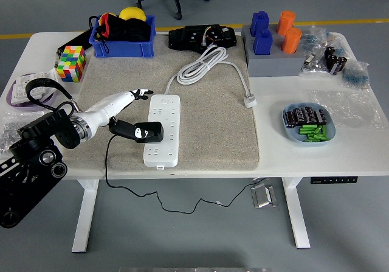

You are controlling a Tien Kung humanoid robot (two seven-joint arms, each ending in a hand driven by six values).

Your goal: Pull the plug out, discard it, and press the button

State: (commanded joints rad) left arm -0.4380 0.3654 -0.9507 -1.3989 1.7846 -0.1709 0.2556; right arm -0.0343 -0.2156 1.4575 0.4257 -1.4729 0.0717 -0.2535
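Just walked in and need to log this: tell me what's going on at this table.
The robot's left hand reaches over the beige mat toward the white power strip, fingertips at its upper left edge. A black plug is still seated in the strip, not yet pulled. The hand holds nothing. The right arm is out of view.

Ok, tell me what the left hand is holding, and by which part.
Nothing. The left hand hovers open over the power strip's top-left edge, its thumb at the black plug.

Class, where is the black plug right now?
In the head view, the black plug sits on the white power strip, left of centre, just below the left robot hand.
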